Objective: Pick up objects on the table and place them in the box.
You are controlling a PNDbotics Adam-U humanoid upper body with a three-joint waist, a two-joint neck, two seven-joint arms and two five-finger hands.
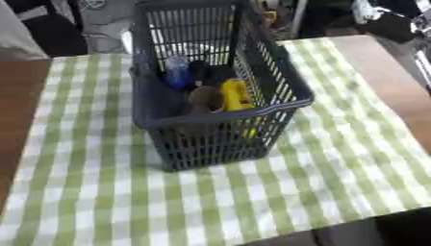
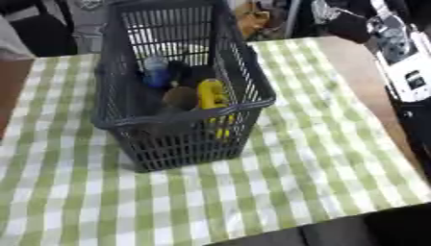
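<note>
A dark grey plastic basket (image 1: 221,126) stands upright on the green-and-white checked cloth (image 1: 101,192), a little back from the middle. Inside it lie a blue bottle (image 1: 176,72), a yellow object (image 1: 235,95), a brown round thing (image 1: 205,97) and a dark object (image 1: 215,73). My right arm (image 2: 397,53), black with pale panels, rises along the right edge of the right eye view, well clear of the basket. What seems to be my right hand (image 2: 336,21) is a dark blurred shape at its upper end. My left hand shows in neither view.
The cloth covers a brown wooden table (image 1: 383,72), bare at the left and right sides. The table's near edge runs along the bottom right. Dark clutter and chairs stand behind the far edge.
</note>
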